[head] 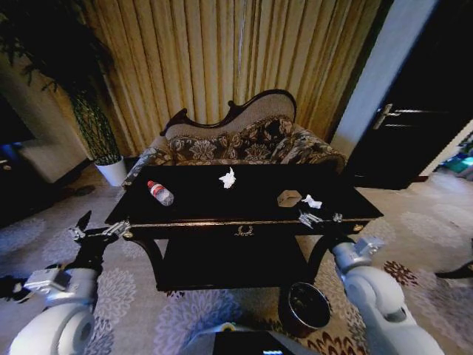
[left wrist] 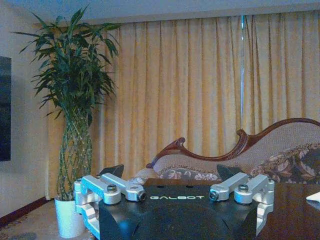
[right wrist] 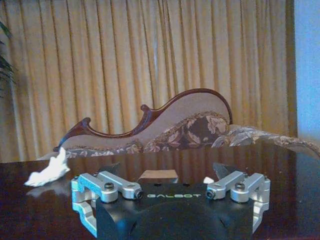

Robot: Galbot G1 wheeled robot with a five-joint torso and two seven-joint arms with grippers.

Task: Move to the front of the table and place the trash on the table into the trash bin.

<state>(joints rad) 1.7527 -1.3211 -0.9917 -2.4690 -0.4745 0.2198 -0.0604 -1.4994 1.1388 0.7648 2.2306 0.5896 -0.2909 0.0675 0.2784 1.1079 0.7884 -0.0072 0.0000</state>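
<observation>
A: What did the surface [head: 259,194] look like?

B: Dark and glossy, gold trim along the front edge, a shelf below. A sofa [head: 244,140] stood just behind it, with gold curtains [head: 222,52] on the wall and a tall plant [left wrist: 75,100] in a white pot [head: 113,171] off to the left.

A: And the trash?

B: A clear bottle [head: 160,192] with a red cap lay on its side toward the left. A crumpled tissue [head: 228,178] sat near the back middle. To the right were a small brownish piece [head: 289,198] and a white scrap [head: 312,201] just beside it. The trash bin [head: 304,308] stood on the carpet by the front right leg.

A: The hands?

B: The left hand [head: 94,231] hung off the front left corner, fingers spread, gripping nothing. The right hand [head: 319,217] sat at the front right edge, also spread and empty.

A: Anything unclear?

B: I couldn't tell what the brownish piece was, and the bin's inside was only blackness.
</observation>
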